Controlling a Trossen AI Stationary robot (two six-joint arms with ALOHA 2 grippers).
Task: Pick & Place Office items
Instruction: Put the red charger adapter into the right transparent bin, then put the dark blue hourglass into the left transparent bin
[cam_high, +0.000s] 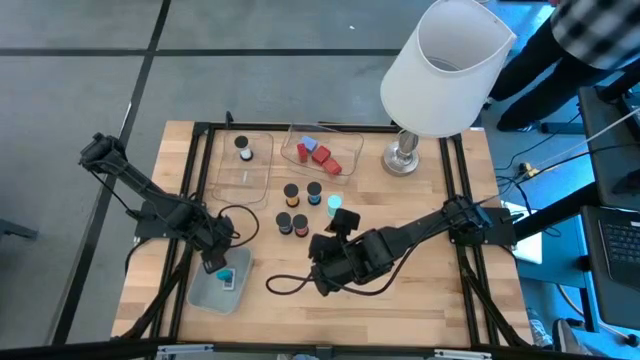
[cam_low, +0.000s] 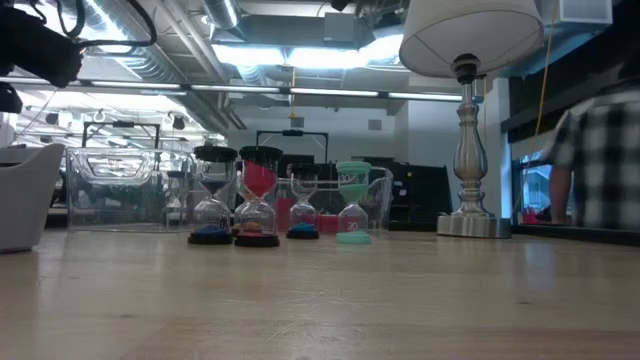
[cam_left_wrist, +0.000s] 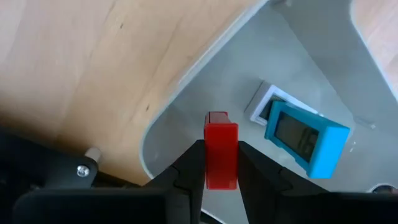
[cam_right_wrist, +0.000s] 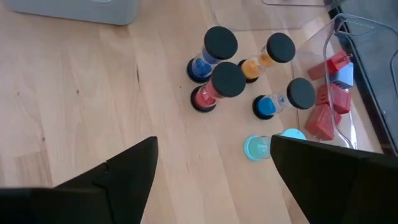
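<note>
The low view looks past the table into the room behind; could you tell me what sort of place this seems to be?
Probably an open-plan lab or workshop: exposed ceiling ducts and strip lights overhead, a robot arm mounted at a wooden table, and a person working nearby.
</note>
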